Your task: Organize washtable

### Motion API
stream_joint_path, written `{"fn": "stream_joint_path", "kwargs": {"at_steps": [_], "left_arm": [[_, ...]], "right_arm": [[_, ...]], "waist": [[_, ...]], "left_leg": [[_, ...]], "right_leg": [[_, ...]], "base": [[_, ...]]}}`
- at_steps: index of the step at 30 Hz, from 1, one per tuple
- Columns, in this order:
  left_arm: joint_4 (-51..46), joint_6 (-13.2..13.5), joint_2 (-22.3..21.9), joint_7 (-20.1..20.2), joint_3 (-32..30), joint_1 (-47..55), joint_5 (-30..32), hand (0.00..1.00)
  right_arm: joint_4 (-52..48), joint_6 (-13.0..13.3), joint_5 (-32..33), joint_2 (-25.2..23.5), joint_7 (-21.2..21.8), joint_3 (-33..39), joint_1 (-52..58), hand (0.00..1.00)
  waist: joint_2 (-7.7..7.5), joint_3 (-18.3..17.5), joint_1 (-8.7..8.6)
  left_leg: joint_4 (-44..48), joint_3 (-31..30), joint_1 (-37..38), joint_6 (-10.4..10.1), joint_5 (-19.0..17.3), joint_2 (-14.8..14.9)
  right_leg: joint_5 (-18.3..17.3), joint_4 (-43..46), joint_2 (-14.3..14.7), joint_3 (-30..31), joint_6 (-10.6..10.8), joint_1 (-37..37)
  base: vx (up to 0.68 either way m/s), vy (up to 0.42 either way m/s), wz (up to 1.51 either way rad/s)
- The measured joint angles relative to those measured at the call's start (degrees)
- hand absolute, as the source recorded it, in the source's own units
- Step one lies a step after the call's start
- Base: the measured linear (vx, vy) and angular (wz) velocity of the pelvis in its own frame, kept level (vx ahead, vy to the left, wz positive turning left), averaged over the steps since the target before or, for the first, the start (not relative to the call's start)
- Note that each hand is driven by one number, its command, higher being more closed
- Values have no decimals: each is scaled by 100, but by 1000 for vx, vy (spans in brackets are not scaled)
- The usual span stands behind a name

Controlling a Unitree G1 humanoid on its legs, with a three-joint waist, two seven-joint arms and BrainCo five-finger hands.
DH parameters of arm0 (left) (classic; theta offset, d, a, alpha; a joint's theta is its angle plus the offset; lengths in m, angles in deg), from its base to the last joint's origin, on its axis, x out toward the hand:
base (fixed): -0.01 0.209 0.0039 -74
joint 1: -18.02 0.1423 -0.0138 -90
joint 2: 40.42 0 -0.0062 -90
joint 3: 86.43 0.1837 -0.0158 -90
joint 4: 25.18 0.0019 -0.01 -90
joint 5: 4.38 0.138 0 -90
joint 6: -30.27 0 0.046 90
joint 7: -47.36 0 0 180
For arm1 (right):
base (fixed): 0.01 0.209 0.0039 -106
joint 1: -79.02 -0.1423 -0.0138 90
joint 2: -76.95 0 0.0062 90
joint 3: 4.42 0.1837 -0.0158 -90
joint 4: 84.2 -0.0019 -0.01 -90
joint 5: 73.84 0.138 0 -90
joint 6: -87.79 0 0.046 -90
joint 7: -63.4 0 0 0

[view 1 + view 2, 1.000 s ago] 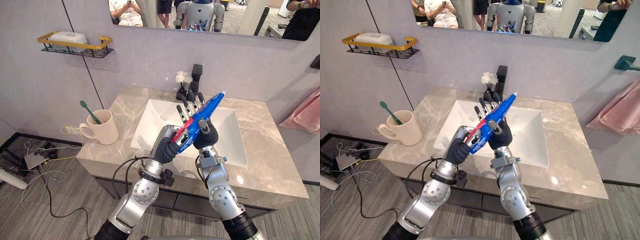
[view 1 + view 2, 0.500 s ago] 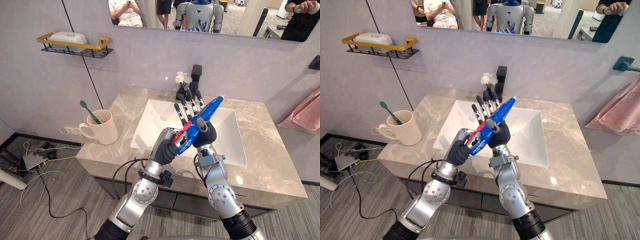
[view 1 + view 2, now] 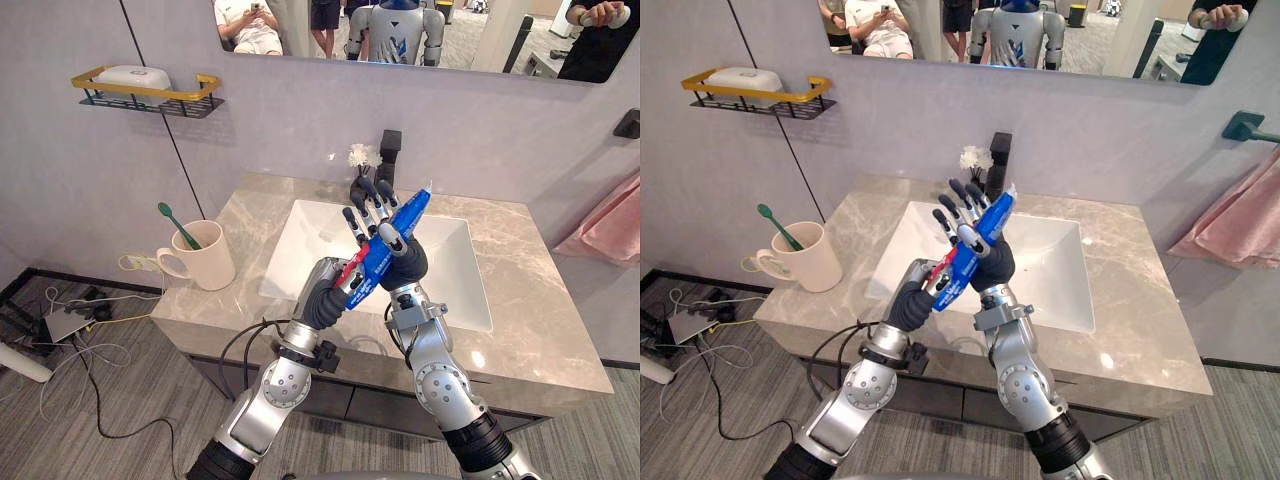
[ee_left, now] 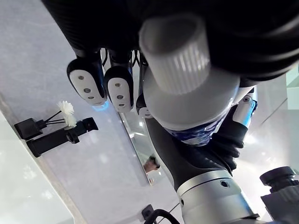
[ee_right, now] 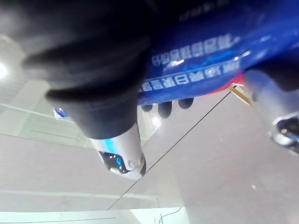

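Left eye view: both hands are up over the sink [image 3: 300, 240] with the blue toothpaste tube [image 3: 408, 210] slanted between them, well clear of the worktop [image 3: 540, 330]. The left hand [image 3: 325, 295] is wrapped tight round the tube's lower, red end. The right hand [image 3: 400, 265] has its fingers [image 3: 360, 215] fanned out straight behind the tube, with its thumb hooked over the front and clamping the tube to the palm. Off to the left, a cream cup [image 3: 210, 265] with a green toothbrush [image 3: 175, 222] in it sits on the worktop.

Left wrist view: the tube's white ribbed cap [image 4: 187, 74] is right up close, poking out past the curled fingers.

Right wrist view: the blue tube runs straight across the palm, thumb [image 5: 275, 107] on one side
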Motion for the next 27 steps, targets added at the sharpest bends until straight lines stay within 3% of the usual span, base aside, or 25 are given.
{"fn": "stream_joint_path", "kwargs": {"at_steps": [12, 13, 23, 27], "left_arm": [[18, 31, -6, 4, -150, 92, 210, 100], [17, 32, -7, 5, -163, 94, 211, 0], [-1, -212, -62, -152, -923, 146, 209, 0], [-213, -213, -70, -160, -950, 206, 210, 0]], "right_arm": [[0, -41, -57, -2, 0, -13, 1, 100], [0, -43, -72, -5, 1, -12, 1, 100], [0, -39, -452, -13, 29, 71, 26, 100], [-4, -36, -512, -37, 30, 231, 126, 100]], "waist": [[54, -29, 0], [55, -29, 0], [83, -25, -3], [86, -24, 5]], "left_leg": [[-2, -3, 1, -1, 1, 0], [-2, -5, 1, -1, 1, 0], [-12, -28, 0, 3, 16, -5], [-40, -43, 0, 7, 19, -14]], "right_leg": [[0, 12, -1, -1, 0, -3], [0, 13, -1, -2, 0, -3], [-2, 24, -7, -37, 0, 6], [-5, 23, -20, -70, 2, 24]], "base": [[0, 0, 0], [0, 0, 0], [0, 0, 1], [0, 0, 5]]}}
